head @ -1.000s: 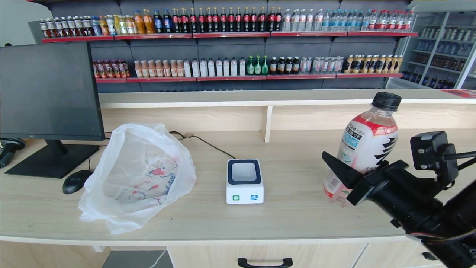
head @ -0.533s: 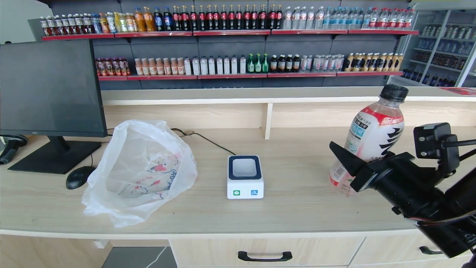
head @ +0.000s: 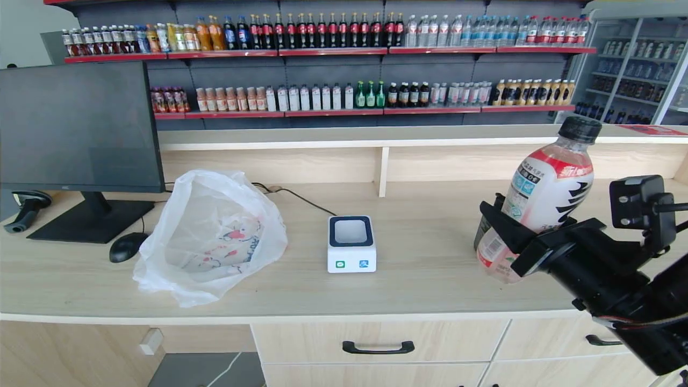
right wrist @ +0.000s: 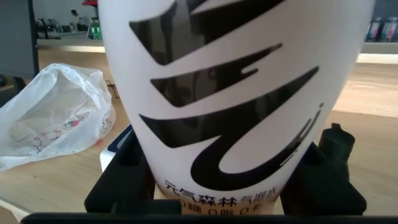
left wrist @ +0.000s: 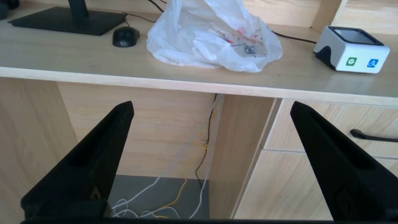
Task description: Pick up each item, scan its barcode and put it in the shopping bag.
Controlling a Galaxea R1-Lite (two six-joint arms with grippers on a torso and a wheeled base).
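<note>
Bottle: a clear drink bottle point(head: 548, 183) with a black cap and a white, red and black label. It is held over the right side of the counter point(head: 430, 279), tilted so the cap leans to the right and away.
Right claw: the right claw point(head: 529, 231) is clamped on the lower half of the bottle, one finger on each side of the label.
Left claw: the left claw point(left wrist: 211, 112) is in front of the counter's near edge, about level with the top. Its two black fingers are spread wide with nothing between them.
Shopping bag: a thin, see-through plastic shopping bag point(head: 212, 236) sits crumpled on the left half of the counter, with a red and blue print on it.
Scanner: a small white barcode scanner point(head: 351, 244) with a dark-framed window stands in the middle of the counter. It is just right of the bag and well left of the bottle.
Left end of counter: a dark monitor point(head: 80, 126) on its stand, with a black mouse point(head: 127, 247) between the stand and the bag.
Behind: shelves point(head: 333, 51) lined with rows of drink bottles.
</note>
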